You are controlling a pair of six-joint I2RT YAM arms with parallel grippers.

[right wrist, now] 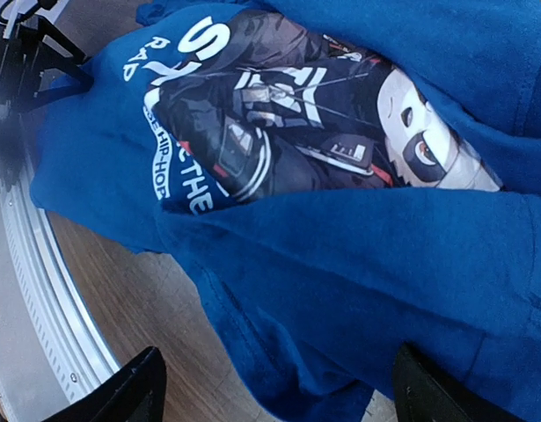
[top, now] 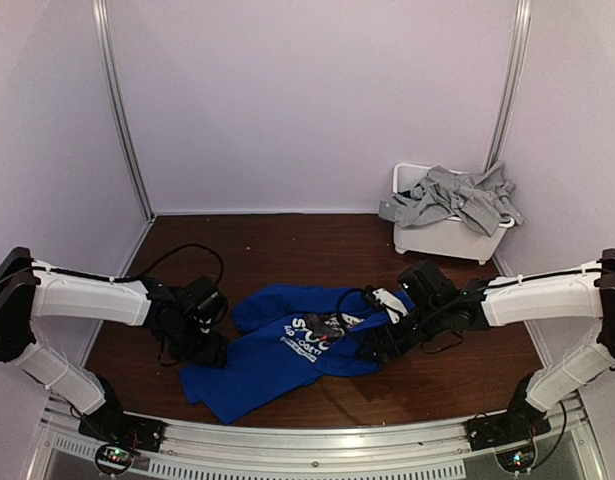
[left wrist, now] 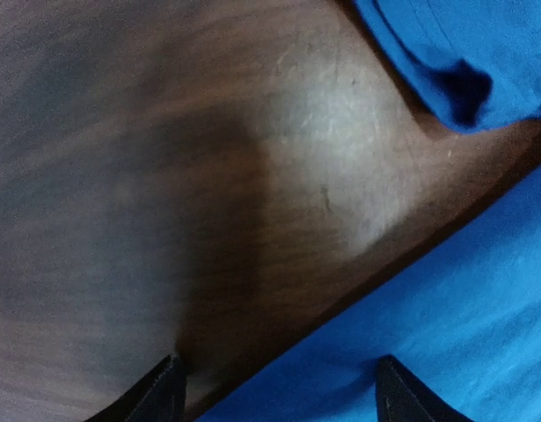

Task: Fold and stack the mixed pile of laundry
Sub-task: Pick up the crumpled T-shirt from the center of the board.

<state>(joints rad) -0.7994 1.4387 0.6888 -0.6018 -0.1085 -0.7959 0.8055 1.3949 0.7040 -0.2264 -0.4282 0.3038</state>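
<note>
1. The left gripper (left wrist: pixel 279 400) stands wide open and holds nothing. Its fingertips straddle the straight edge of the blue shirt (left wrist: pixel 446 334), where cloth meets bare counter (left wrist: pixel 164 176).
2. The right gripper (right wrist: pixel 279 396) is likewise spread wide and empty. It sits above the blue shirt's rumpled right side, just below the printed graphic (right wrist: pixel 288 114).
3. The blue shirt lies crumpled, print up, on the counter between the two grippers, near the front rail (top: pixel 317 440).
4. In the far right corner, light-grey garments (top: pixel 457 195) are heaped in the white bin (top: pixel 442 240), well apart from the blue shirt.
</note>
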